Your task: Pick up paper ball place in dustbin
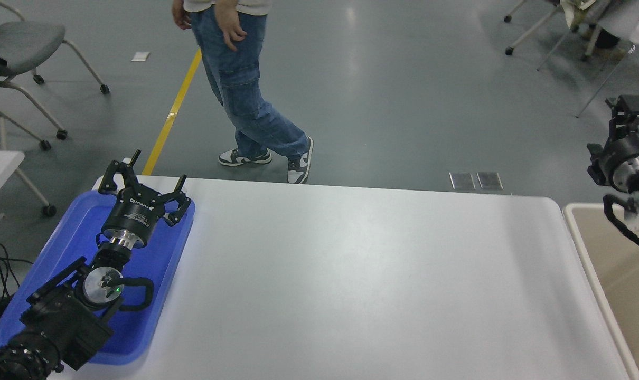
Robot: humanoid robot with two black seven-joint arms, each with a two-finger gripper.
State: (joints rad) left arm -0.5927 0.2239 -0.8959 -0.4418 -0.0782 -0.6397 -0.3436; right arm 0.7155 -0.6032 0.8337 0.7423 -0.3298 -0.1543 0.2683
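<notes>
The paper ball is not visible anywhere on the table or in either gripper. The dustbin point(617, 279), beige with a pale cream rim, stands off the table's right end, cut by the picture's edge. My right gripper point(629, 108) is raised high at the right edge, beyond the dustbin's far rim, pointing away from me; nothing shows in it. My left gripper point(145, 178) is parked open and empty over the blue tray point(66, 237) at the lower left.
A person in blue jeans point(245, 89) walks on the floor just past the table's far edge. Wheeled chairs stand at the far left point(24, 47) and far right point(589, 31). A yellow floor line point(174, 111) runs behind the table.
</notes>
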